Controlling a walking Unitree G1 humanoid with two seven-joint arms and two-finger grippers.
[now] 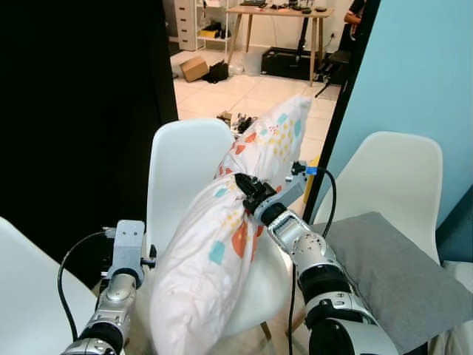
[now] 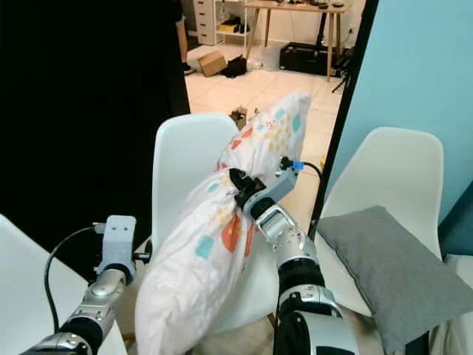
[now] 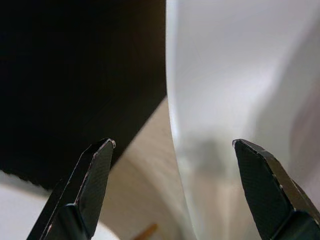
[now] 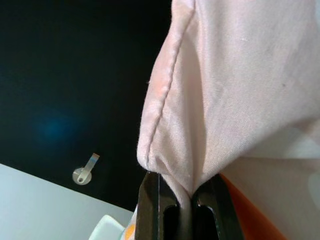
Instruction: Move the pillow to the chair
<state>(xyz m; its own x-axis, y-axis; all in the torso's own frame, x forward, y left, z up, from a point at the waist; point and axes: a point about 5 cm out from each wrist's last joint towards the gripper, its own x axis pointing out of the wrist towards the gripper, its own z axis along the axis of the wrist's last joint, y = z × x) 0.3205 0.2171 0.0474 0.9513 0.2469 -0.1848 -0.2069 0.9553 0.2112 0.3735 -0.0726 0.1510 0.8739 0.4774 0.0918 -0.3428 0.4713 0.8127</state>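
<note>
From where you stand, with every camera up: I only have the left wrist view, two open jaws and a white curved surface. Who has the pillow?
Observer: The right gripper does, shut on a pinched fold of the patterned pillow.
Operator: Where is the pillow now?
Observer: Over the middle white chair, leaning across its backrest.
Operator: Is the next chair free?
Observer: No, a grey cushion lies on the right-hand white chair.
Operator: And my left gripper?
Observer: It sits low beside the middle chair, apart from the pillow.
</note>
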